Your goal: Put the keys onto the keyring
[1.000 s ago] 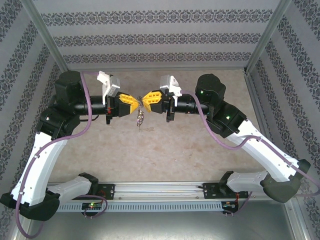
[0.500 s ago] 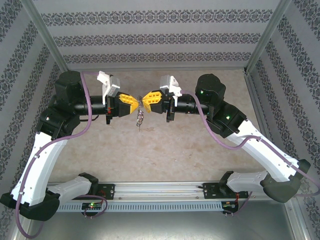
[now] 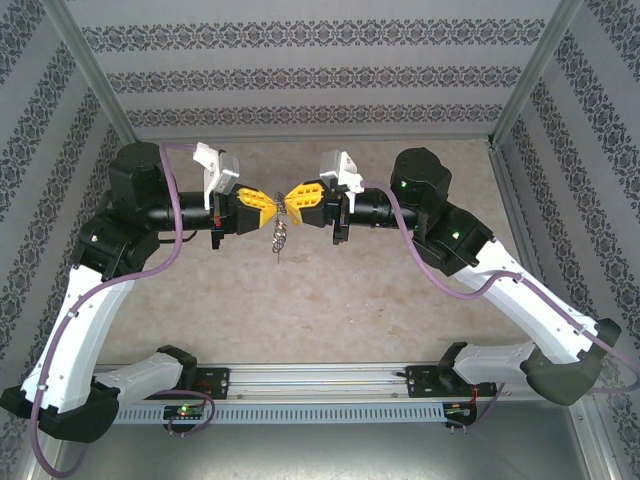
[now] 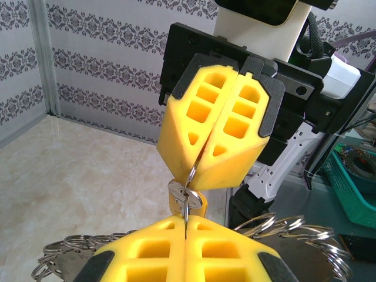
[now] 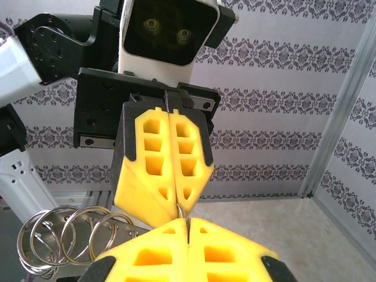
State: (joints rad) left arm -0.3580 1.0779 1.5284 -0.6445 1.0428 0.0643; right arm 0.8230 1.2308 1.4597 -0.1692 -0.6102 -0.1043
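Observation:
My left gripper (image 3: 271,205) and right gripper (image 3: 291,200) meet tip to tip above the middle of the table, both shut. Between them runs the keyring's thin wire (image 4: 192,172). My right gripper (image 4: 198,174) pinches it from one side and my left gripper (image 4: 185,222) pinches it from the other. One silver key head (image 4: 194,197) is threaded on the wire in the gap. The keys (image 3: 280,238) hang below as a jagged string. From the right wrist, my right gripper (image 5: 187,222) touches the left gripper (image 5: 180,202), and linked silver rings (image 5: 64,238) dangle at the lower left.
A yellow tag (image 4: 174,203) peeks out behind the key head. The beige tabletop (image 3: 330,300) lies under the hanging keys. Patterned walls and metal posts (image 3: 95,80) close in the back and sides. A teal basket (image 4: 358,182) stands beyond the table.

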